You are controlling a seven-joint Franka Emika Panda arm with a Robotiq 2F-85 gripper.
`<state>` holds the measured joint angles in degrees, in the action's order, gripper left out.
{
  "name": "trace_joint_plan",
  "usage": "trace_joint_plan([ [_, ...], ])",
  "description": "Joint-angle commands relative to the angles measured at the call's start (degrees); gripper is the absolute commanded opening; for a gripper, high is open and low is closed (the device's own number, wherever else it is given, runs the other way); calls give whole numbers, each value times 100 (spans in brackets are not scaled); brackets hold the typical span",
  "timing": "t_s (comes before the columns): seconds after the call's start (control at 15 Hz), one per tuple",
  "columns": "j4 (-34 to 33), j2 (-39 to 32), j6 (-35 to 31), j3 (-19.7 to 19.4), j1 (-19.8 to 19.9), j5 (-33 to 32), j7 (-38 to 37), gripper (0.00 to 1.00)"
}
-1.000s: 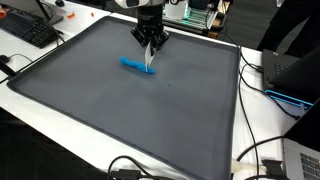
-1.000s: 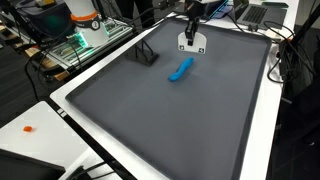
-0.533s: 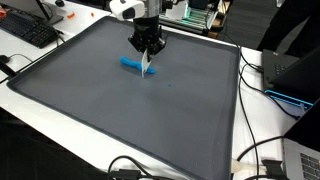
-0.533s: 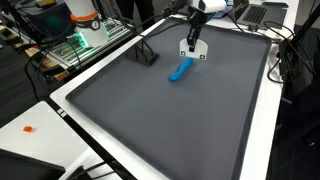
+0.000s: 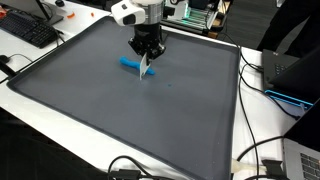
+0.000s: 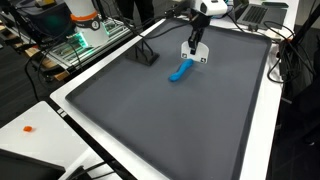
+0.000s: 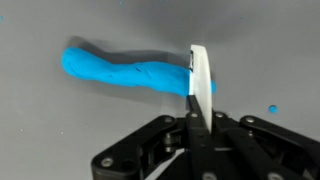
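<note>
Gripper (image 7: 193, 120) clamped on white blade (image 7: 199, 72); blade stands perp. to blue clay roll (image 7: 120, 70), at its right end. Roll's long axis runs left of blade in wrist view.

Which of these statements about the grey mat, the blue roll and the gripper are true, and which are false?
1. The black gripper is shut on a thin white flat tool. True.
2. The twisted blue dough-like roll stands upright. False: it lies flat on the dark grey mat.
3. The tool sits at the roll's middle. False: it is at one end of the roll.
4. A small blue crumb lies on the mat, apart from the roll. True.
</note>
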<state>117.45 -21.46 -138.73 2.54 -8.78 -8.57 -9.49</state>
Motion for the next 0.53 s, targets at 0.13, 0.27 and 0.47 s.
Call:
trace_joint_plan([
  [0.13,7,-183,-73,-170,-169,-240,-433,1],
  [0.27,57,-175,-255,-183,-167,-220,-497,1],
  [0.47,57,-210,-245,-211,-177,-215,-566,1],
])
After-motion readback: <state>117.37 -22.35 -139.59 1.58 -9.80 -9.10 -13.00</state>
